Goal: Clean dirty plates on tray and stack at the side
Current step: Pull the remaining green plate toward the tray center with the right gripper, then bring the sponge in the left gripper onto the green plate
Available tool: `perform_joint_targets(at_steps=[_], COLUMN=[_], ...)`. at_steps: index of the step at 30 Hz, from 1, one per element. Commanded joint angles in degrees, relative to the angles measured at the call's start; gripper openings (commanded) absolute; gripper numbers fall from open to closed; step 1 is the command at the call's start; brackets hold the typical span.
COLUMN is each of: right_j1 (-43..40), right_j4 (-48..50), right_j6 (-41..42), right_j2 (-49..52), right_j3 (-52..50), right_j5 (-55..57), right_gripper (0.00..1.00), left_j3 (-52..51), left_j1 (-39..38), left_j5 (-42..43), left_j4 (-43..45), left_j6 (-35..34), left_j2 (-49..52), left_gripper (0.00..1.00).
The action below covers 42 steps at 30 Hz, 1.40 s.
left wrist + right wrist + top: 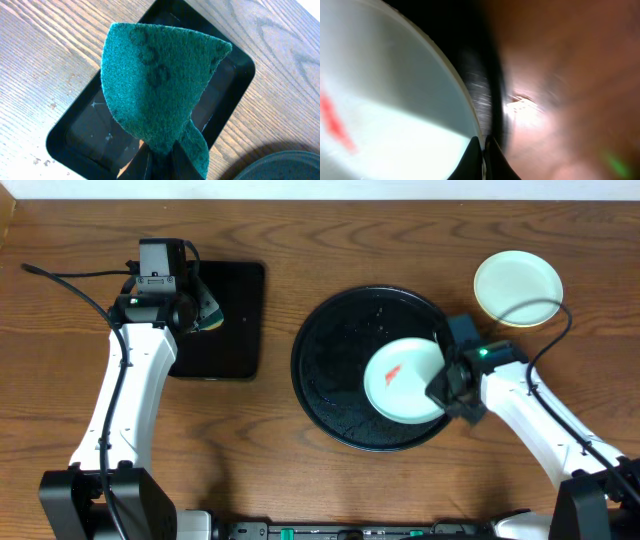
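Note:
A pale mint-blue plate (403, 380) with a red smear lies in the right half of the round black tray (330, 390). My right gripper (447, 378) is shut on that plate's right rim; in the right wrist view the fingertips (484, 145) pinch the edge of the plate (385, 90). A pale yellow plate (517, 288) rests on the table at the far right, outside the tray. My left gripper (200, 308) hangs over a rectangular black tray (225, 330), shut on a green scouring pad (155, 85).
The rectangular black tray (75, 135) sits at the left on the wooden table. The round tray's surface looks wet. Cables run from both arms across the table.

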Motion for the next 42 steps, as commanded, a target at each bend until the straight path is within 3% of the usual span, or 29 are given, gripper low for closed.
perform_joint_targets(at_steps=[1,6,14,24,34,42], right_j1=[0.0,0.1,0.2,-2.0,-8.4,-8.2], right_j4=[2.3,12.6,22.3,23.3,23.3,23.1], right_j6=[-10.8,-18.3,-29.7,-30.7,-30.7,-32.4], right_j2=[0.2,0.8,6.9,17.4,17.7,17.7], right_j3=[4.1,4.1,3.9,3.9,3.9,3.9], right_j5=[0.0,-3.5,-10.0,-18.8,-21.8,-21.7], right_gripper=[0.01,0.01,0.01,0.01,0.01,0.01], left_j3=[-0.5,-0.5,-0.5,-0.5,-0.5,-0.5], left_j1=[0.2,0.2,-0.7,-9.6,-20.1,-28.3], left_j5=[-0.3,3.0,17.4,19.4,19.4,19.6], left_j4=[0.0,0.7,4.0,7.3,10.0,14.1], left_j6=[0.5,1.1,4.9,4.8,-3.3,-3.6], left_j2=[0.5,0.5,0.5,0.7,5.7,14.1], left_gripper=[0.08,0.08,0.08,0.08,0.08,0.11])
